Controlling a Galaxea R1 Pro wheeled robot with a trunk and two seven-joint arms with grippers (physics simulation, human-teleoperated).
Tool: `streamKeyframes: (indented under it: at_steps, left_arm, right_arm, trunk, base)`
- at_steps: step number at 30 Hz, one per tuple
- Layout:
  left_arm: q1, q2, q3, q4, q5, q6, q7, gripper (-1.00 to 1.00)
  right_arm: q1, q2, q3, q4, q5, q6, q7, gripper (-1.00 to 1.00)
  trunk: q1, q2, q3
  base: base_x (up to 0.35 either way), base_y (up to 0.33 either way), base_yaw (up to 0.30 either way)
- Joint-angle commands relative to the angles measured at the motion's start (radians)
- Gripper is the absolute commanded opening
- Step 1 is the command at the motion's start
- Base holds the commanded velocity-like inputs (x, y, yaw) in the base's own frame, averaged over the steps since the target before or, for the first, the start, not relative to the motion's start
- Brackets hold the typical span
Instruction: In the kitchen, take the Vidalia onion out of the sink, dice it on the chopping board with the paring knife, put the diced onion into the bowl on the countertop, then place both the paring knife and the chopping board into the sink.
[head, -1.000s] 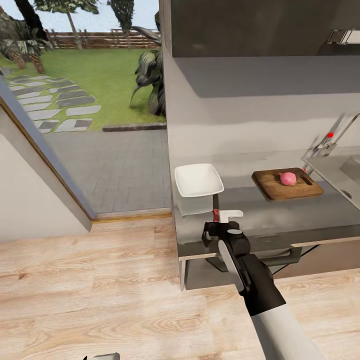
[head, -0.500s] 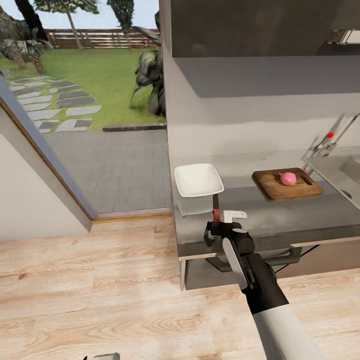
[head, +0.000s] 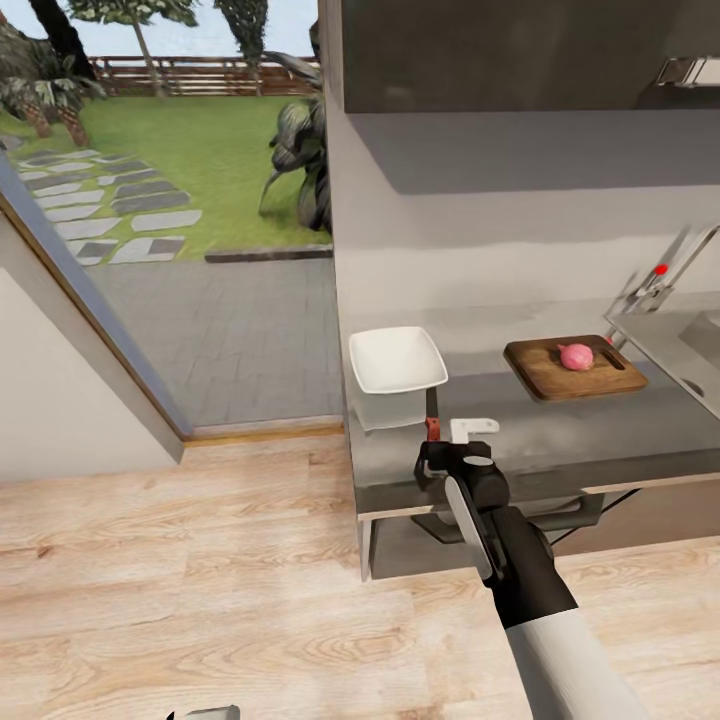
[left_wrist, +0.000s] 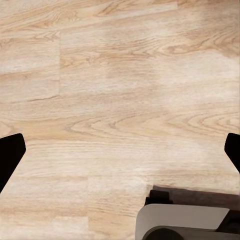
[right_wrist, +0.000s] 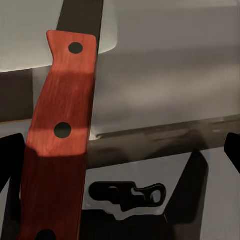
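my right gripper (head: 447, 432) is wide open around the small paring knife with its red-brown riveted wooden handle (right_wrist: 55, 145), lying on the grey countertop (head: 560, 430) just in front of the shallow white square bowl (head: 396, 360). the small pinkish-red vidalia onion (head: 576, 357) sits on the dark brown wooden chopping board (head: 548, 378), well apart. judgement: the knife is light, stiff and slim, apt to twist, so grip mid-handle; my left fingers (left_wrist: 10, 155) are spread over the floor.
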Motion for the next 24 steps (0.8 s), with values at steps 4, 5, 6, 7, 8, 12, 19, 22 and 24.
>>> streamKeyframes:
  at_steps: [4, 5, 6, 7, 8, 12, 19, 22, 24]
  left_arm:
    - [-0.002, -0.001, -0.008, 0.004, 0.006, -0.006, 0.003, 1.0]
    - [-0.002, -0.001, -0.008, 0.004, 0.006, -0.006, 0.003, 1.0]
    - [-0.002, -0.001, -0.008, 0.004, 0.006, -0.006, 0.003, 1.0]
    - [-0.002, -0.001, -0.008, 0.004, 0.006, -0.006, 0.003, 1.0]
    - [-0.002, -0.001, -0.008, 0.004, 0.006, -0.006, 0.003, 1.0]
    - [-0.002, -0.001, -0.008, 0.005, 0.006, -0.006, 0.003, 1.0]
    - [-0.002, -0.001, -0.008, 0.005, 0.006, -0.006, 0.003, 1.0]
    - [-0.002, -0.001, -0.008, 0.004, 0.006, -0.006, 0.003, 1.0]
    - [-0.002, -0.001, -0.008, 0.005, 0.006, -0.006, 0.003, 1.0]
  right_arm:
    - [-0.001, 0.0, 0.002, 0.032, 0.004, 0.009, -0.008, 1.0]
    - [-0.001, 0.001, 0.002, 0.032, 0.004, 0.009, -0.008, 1.0]
    - [-0.001, 0.001, 0.002, 0.032, 0.004, 0.009, -0.008, 1.0]
    - [-0.001, 0.001, 0.002, 0.032, 0.004, 0.009, -0.008, 1.0]
    - [-0.001, 0.002, 0.003, 0.032, 0.004, 0.009, -0.008, 1.0]
    - [-0.001, 0.003, 0.003, 0.032, 0.005, 0.009, -0.008, 1.0]
    - [-0.001, 0.005, 0.004, 0.032, 0.005, 0.008, -0.008, 1.0]
    - [-0.001, 0.005, 0.004, 0.032, 0.005, 0.008, -0.008, 1.0]
    - [-0.001, 0.005, 0.004, 0.032, 0.006, 0.008, -0.008, 1.0]
  trunk:
    - [0.001, -0.001, -0.003]
    - [0.001, -0.001, -0.003]
    - [0.001, -0.001, -0.003]
    - [0.001, -0.001, -0.003]
    - [0.001, -0.001, -0.003]
    - [0.001, -0.001, -0.003]
    - [0.001, -0.001, -0.003]
    - [0.001, -0.001, -0.003]
    - [0.001, -0.001, -0.003]
  base:
    - [0.0, 0.0, 0.0]
    - [0.0, 0.0, 0.0]
    - [0.0, 0.0, 0.0]
    - [0.0, 0.0, 0.0]
    - [0.0, 0.0, 0.0]
    - [0.0, 0.0, 0.0]
    - [0.0, 0.0, 0.0]
    - [0.0, 0.0, 0.0]
    - [0.0, 0.0, 0.0]
